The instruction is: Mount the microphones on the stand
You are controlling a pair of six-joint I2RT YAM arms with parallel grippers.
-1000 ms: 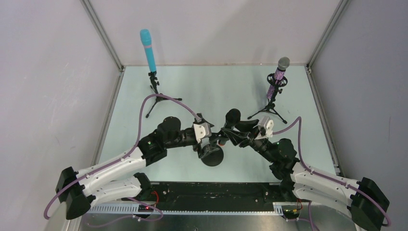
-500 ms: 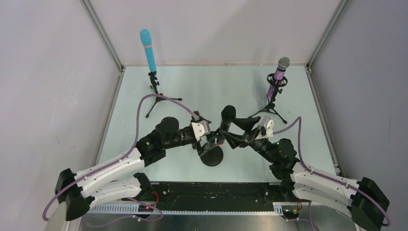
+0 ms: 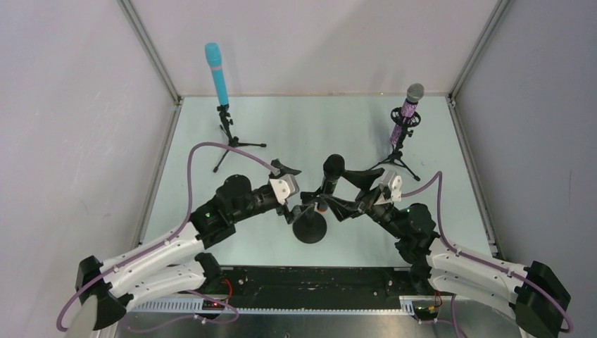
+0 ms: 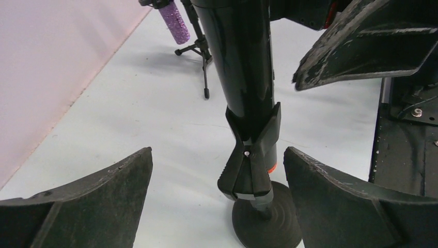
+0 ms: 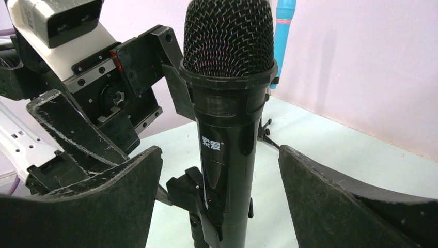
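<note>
The black microphone (image 3: pixel 329 182) stands upright in the spring clip (image 4: pixel 251 166) of a round-base stand (image 3: pixel 310 229) at the table's middle; an orange ring shows at its lower end. My right gripper (image 5: pixel 219 152) is open, its fingers on either side of the black mic's (image 5: pixel 227 103) body without touching. My left gripper (image 4: pixel 218 155) is open too, level with the clip, both fingers apart from it. The light blue microphone (image 3: pixel 217 74) sits on a tripod stand (image 3: pixel 227 134) at the back left. At the back right, the purple glitter microphone (image 3: pixel 407 113) is on its own tripod (image 3: pixel 396 158).
The two grippers (image 3: pixel 303 190) (image 3: pixel 343 189) face each other closely across the black mic. Grey walls enclose the table on three sides. A black rail (image 3: pixel 310 278) runs along the near edge between the arm bases.
My right gripper has gone from shut on the black microphone to open. The mic went from tilted to upright in the clip. The left arm drew back a little to the left.
</note>
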